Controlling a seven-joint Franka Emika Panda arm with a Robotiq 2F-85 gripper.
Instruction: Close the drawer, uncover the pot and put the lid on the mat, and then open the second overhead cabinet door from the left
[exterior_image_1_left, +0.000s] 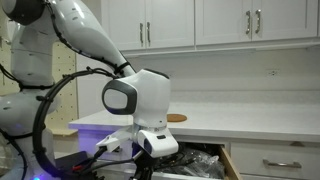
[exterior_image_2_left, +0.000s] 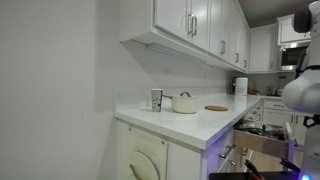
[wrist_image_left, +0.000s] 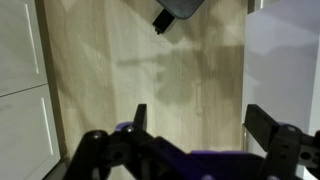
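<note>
A white pot with its lid on (exterior_image_2_left: 185, 102) stands on the white counter (exterior_image_2_left: 190, 122). In an exterior view my arm hides the pot. A round brown mat (exterior_image_2_left: 216, 107) lies beside the pot and also shows in the exterior view (exterior_image_1_left: 176, 118). The drawer (exterior_image_1_left: 205, 160) under the counter is open, with items inside; it shows in both exterior views (exterior_image_2_left: 258, 135). White overhead cabinet doors (exterior_image_1_left: 150, 25) with bar handles are shut. My gripper (wrist_image_left: 200, 125) is open and empty, in front of the open drawer (exterior_image_1_left: 143, 168), pointing down over the wooden floor.
A cup (exterior_image_2_left: 156, 99) stands left of the pot. A white appliance (exterior_image_2_left: 240, 86) sits further along the counter. My arm's white wrist (exterior_image_1_left: 140, 98) and black cables (exterior_image_1_left: 50, 110) fill the space before the counter. A lower cabinet door (wrist_image_left: 20, 60) borders the floor.
</note>
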